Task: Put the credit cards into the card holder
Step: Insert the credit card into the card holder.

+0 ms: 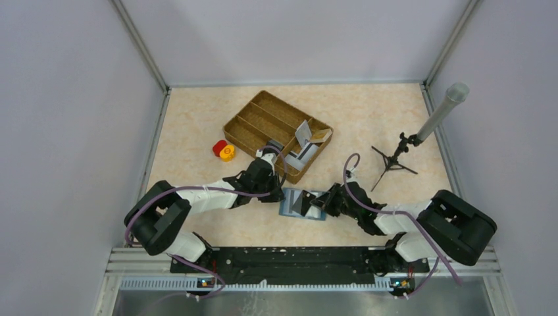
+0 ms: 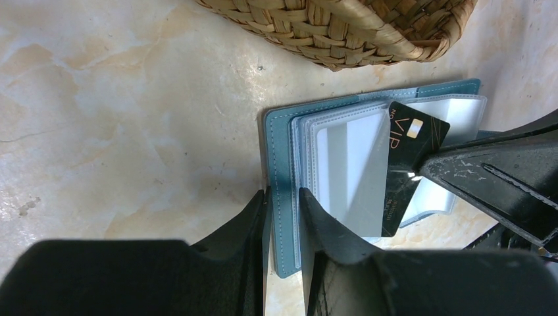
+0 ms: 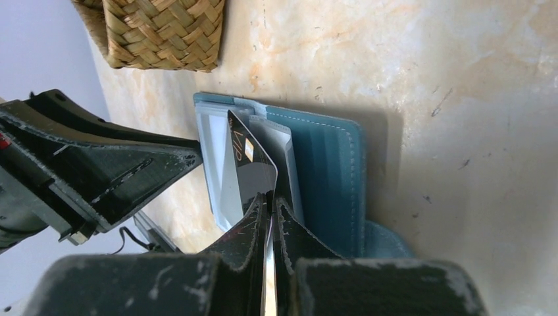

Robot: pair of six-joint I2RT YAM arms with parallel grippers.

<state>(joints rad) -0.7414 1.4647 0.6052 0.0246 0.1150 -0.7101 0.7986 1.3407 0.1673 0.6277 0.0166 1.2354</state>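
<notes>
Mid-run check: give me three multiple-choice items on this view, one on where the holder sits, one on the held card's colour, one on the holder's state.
1. Where is the holder?
A) in the tray
B) on the table, between the two claws
C) under the tray

2. What colour is the card in the right claw?
A) black
B) tan
C) red

3. What state is the holder in?
A) folded shut
B) open, cover edge between the open jaws of the left claw
C) open, untouched

Answers:
1 B: it lies flat on the table in front of the tray, with a claw at each side.
2 A: the card is black with gold VIP lettering.
3 B: the clear sleeves are fanned out, and the left claw is open around the cover edge.
</notes>
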